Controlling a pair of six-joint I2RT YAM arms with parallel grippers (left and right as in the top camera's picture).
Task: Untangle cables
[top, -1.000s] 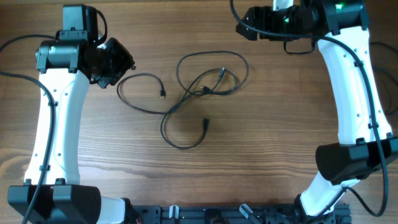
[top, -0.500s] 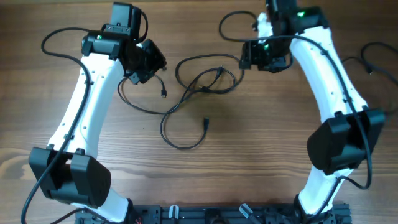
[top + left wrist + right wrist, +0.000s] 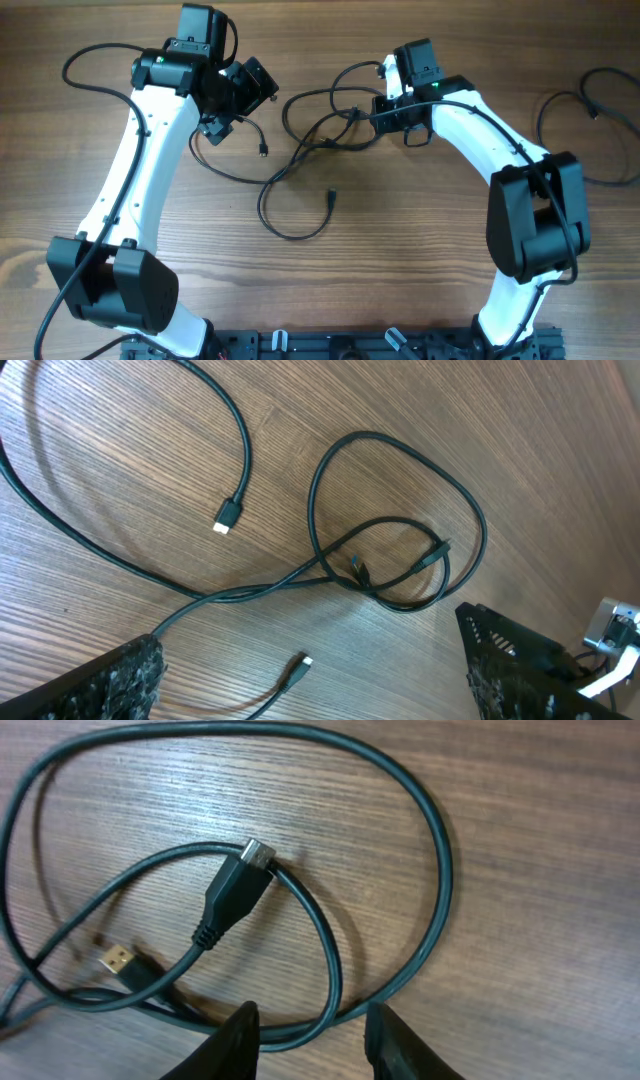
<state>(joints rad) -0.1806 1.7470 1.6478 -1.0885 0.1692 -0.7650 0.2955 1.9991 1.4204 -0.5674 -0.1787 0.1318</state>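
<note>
The thin black cables (image 3: 322,132) lie knotted in loose loops mid-table, with one plug (image 3: 262,152) to the left and another (image 3: 332,196) below. My left gripper (image 3: 243,105) hovers at their upper left, open wide. In the left wrist view its fingers (image 3: 112,682) flank a small plug (image 3: 300,665), and the tangle (image 3: 395,565) lies beyond. My right gripper (image 3: 384,108) is at the tangle's right edge. In the right wrist view the gripper (image 3: 305,1045) is open and straddles two crossing cable strands (image 3: 330,982) without touching them. A black plug (image 3: 235,892) lies just ahead.
Thicker black arm wires curl at the far left (image 3: 80,60) and far right (image 3: 590,100) of the wooden table (image 3: 400,250). A black rail (image 3: 380,345) runs along the front edge. The right arm's base (image 3: 443,343) stands at the right.
The left gripper has opened wide near the left plug. The right arm has swung left and down to the tangle, its jaws narrowing around the strands. The cables have not moved.
</note>
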